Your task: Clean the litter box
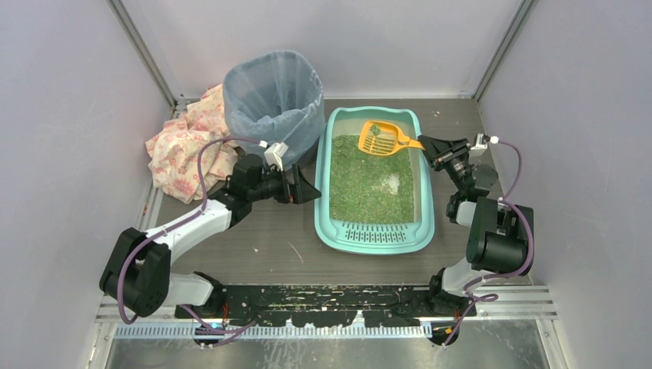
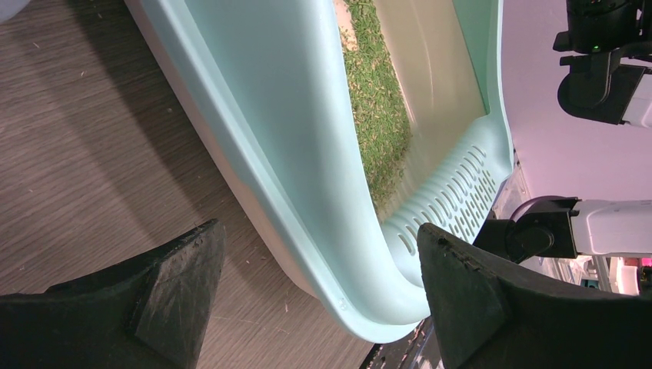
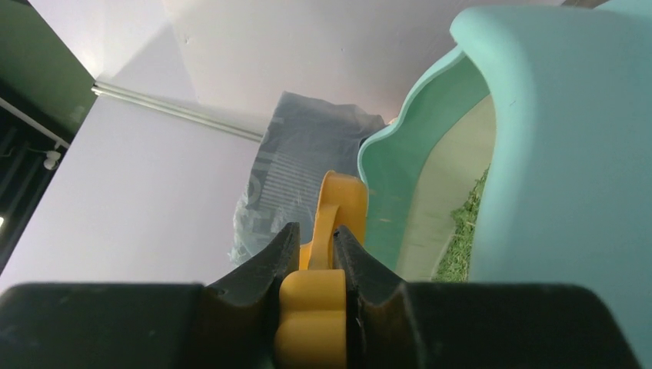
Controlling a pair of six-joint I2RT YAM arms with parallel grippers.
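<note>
The teal litter box (image 1: 335,231) lies in the middle of the table with green litter (image 1: 369,181) inside and a slotted grate step (image 1: 377,233) at its near end. My right gripper (image 1: 427,144) is shut on the handle of the orange scoop (image 1: 380,138), which hovers over the box's far end with some green litter in it. In the right wrist view the fingers (image 3: 271,265) pinch the orange handle (image 3: 314,311). My left gripper (image 1: 310,190) stands open at the box's left wall, its jaws both on the outer side of the rim (image 2: 254,165) without touching it.
A blue-grey bag-lined bin (image 1: 274,100) stands just beyond the box's far left corner. A floral cloth (image 1: 183,146) lies bunched to the bin's left. Grey walls enclose the table on three sides. A whitish clump (image 1: 393,183) sits in the litter.
</note>
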